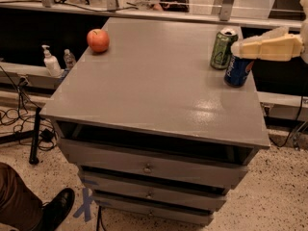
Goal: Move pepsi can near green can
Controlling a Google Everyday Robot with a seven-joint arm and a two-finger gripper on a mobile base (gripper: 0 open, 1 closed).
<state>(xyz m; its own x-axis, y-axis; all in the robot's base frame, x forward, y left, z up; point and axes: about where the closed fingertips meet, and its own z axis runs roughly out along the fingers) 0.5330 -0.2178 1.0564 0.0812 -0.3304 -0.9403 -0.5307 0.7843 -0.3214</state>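
The pepsi can (237, 72), dark blue with a red-white-blue logo, stands upright on the grey table top (159, 81) near its right edge. The green can (223, 49) stands upright just behind and to the left of it, a small gap apart. My gripper (237, 48), cream coloured, reaches in from the right edge of the view and hovers just over the pepsi can, hiding its top. The gripper's tip lies beside the green can's right side.
A red apple (98, 40) sits at the table's far left. The table is a drawer unit; its top drawer (149, 165) stands slightly open. A pump bottle and a clear bottle stand on a ledge at the left. A person's shoe (57, 208) and cables (17, 124) lie on the floor.
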